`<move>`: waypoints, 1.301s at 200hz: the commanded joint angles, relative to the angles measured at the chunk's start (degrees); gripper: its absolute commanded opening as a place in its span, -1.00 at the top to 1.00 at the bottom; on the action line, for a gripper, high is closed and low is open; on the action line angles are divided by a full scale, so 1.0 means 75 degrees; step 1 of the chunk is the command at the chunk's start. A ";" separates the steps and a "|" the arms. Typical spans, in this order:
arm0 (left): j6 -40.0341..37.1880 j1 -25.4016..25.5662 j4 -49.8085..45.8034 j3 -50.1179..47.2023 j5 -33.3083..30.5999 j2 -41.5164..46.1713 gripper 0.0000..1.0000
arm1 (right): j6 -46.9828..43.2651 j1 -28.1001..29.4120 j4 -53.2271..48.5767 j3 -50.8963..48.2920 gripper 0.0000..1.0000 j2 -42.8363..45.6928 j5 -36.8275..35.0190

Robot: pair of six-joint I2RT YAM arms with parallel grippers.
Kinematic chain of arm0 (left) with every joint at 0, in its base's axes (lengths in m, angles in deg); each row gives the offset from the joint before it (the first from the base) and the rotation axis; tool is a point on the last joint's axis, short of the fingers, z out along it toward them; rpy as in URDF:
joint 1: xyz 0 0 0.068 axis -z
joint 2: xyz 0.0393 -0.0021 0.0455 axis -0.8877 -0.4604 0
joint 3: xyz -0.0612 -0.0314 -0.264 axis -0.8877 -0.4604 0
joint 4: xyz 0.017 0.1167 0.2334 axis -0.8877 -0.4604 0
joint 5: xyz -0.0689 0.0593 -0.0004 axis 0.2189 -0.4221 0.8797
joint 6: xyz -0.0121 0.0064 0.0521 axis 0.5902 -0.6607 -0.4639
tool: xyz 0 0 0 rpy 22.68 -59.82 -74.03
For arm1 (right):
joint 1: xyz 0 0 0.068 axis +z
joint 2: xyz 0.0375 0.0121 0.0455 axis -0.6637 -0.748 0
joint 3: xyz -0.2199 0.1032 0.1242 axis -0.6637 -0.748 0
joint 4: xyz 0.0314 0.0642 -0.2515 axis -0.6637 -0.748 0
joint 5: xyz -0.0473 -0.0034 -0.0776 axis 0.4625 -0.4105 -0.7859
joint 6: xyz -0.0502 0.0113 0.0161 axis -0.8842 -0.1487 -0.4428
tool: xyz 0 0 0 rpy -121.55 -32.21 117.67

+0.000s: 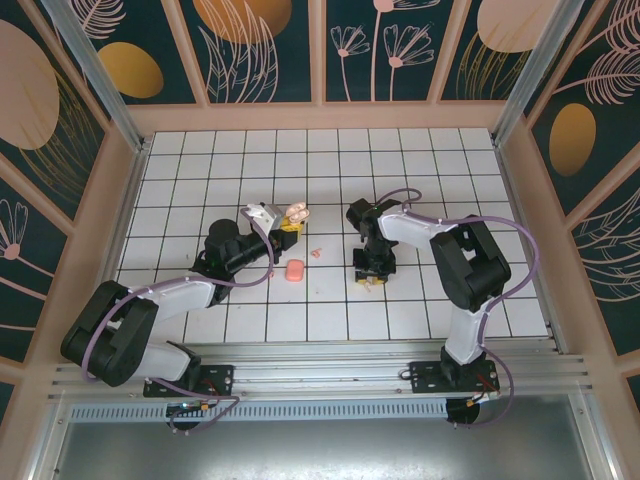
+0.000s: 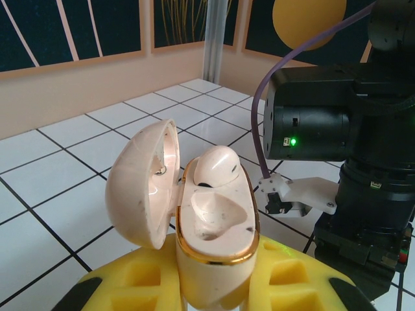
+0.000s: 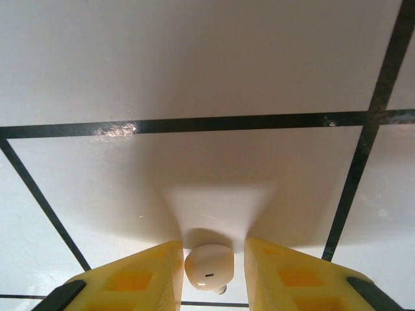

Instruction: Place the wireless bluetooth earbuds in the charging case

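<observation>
My left gripper [image 2: 217, 280] is shut on the pale pink charging case [image 2: 217, 223], holding it upright above the tiled floor. Its lid [image 2: 139, 188] hangs open to the left. One earbud [image 2: 216, 167] sits in the far socket, and the near socket is bare. From above, the case [image 1: 296, 212] shows at the left gripper [image 1: 284, 222]. My right gripper [image 3: 213, 272] points down at the floor. A second pale earbud [image 3: 209, 265] lies on a tile between its yellow fingers [image 3: 139, 280]. The left finger touches it and a small gap shows on the right, so the jaws stand open.
A salmon-pink rounded box [image 1: 294, 270] lies on the tiles between the two arms, with tiny pink bits [image 1: 316, 251] just beyond it. The right arm [image 2: 343, 129] stands close to the case in the left wrist view. Patterned walls [image 1: 320, 50] enclose the floor.
</observation>
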 commanded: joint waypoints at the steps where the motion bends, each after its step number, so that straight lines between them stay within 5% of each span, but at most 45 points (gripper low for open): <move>1: -0.0169 0.0000 0.0078 -0.0019 -0.0022 0.0102 0.75 | -0.0075 -0.0039 -0.0012 -0.0016 0.44 -0.0102 0.0049; 157: -0.0175 0.0001 0.0271 -0.0030 0.0096 0.0084 0.75 | 0.0543 -0.0129 0.0845 -0.0532 0.55 0.1060 -0.0147; 260: 0.0389 0.0013 0.1709 0.0256 0.0253 -0.0691 0.77 | 0.0941 0.0154 0.6838 -0.2027 0.59 0.4798 -0.0562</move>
